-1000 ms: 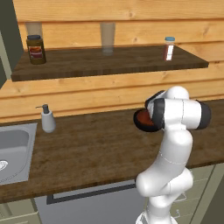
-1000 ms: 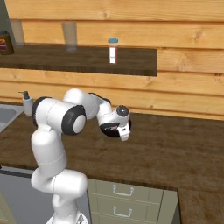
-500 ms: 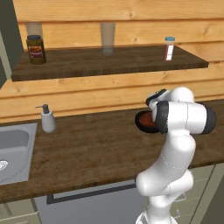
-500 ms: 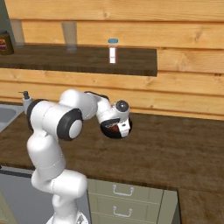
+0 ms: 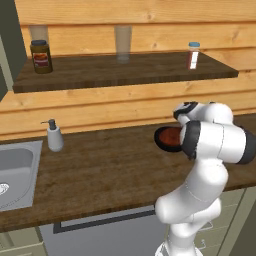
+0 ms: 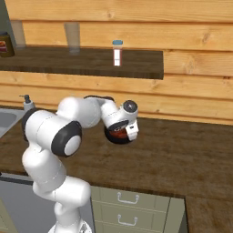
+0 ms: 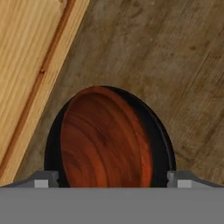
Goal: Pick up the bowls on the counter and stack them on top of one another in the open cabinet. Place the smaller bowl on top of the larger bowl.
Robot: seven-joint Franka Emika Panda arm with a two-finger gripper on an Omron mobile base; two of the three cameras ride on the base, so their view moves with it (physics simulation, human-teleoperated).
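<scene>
Hand view, centre frame: bowl (image 7: 105,140), red-brown inside, black rim showing round it, on counter (image 7: 175,61). Gripper (image 7: 111,179) jaws wide apart, fingertips (image 7: 41,178) either side of rim, holding nothing.

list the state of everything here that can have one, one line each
pincer: open, tips either side of the bowl, nothing gripped
red-brown bowl: upright, black outer rim, sitting on the counter beside the wooden wall, right under the pincer
soap dispenser: upright beside the sink
jar: upright on the wall shelf, lid on
glass: upright on the shelf
small bottle: upright, capped
</scene>
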